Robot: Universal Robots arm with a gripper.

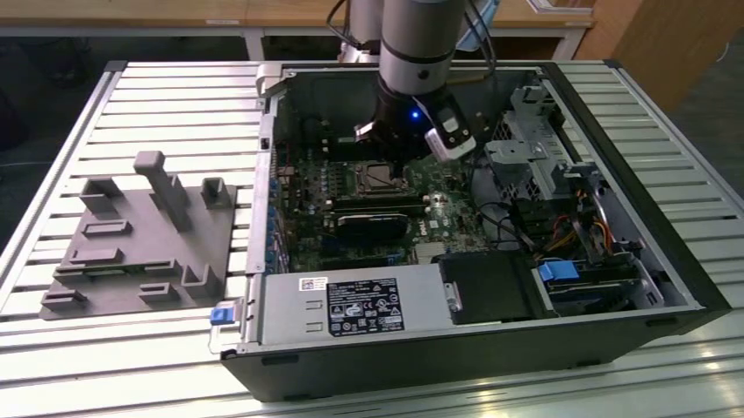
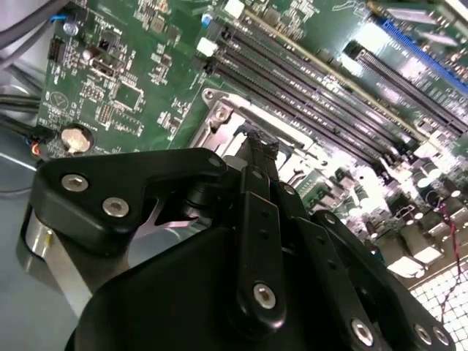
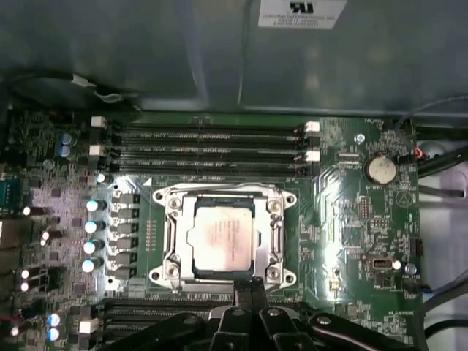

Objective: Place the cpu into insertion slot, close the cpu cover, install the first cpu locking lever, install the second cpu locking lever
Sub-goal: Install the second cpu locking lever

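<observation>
The arm point(image 1: 416, 52) is seen in the exterior view reaching down into an open computer case point(image 1: 489, 261) that lies on a slatted metal surface point(image 1: 139, 104). The gripper point(image 1: 402, 161) is held just above the green circuit board point(image 1: 384, 209), over the edge of the insertion slot point(image 1: 378, 177).

In the first wrist view the cpu point(image 3: 219, 238) is seated flat in the insertion slot point(image 3: 170, 272), its pale metal top showing through the square window of the cpu cover point(image 3: 223, 205), which is lowered over it. A thin wire lever point(image 3: 219, 183) is seen along the side of the slot next to the long black memory slots point(image 3: 212, 142). The fingers point(image 3: 247, 292) are drawn tightly together, with no gap visible between them and nothing gripped; their tips are placed at the rim of the slot on the side away from those memory slots. Whether they touch the metal frame cannot be told.

In the second wrist view the clenched fingers point(image 2: 257, 146) are pointed down at the shiny frame of the slot point(image 2: 219, 121).

A grey plastic fixture point(image 1: 139, 239) is set on the surface toward the exterior view's left, close beside the case.
</observation>
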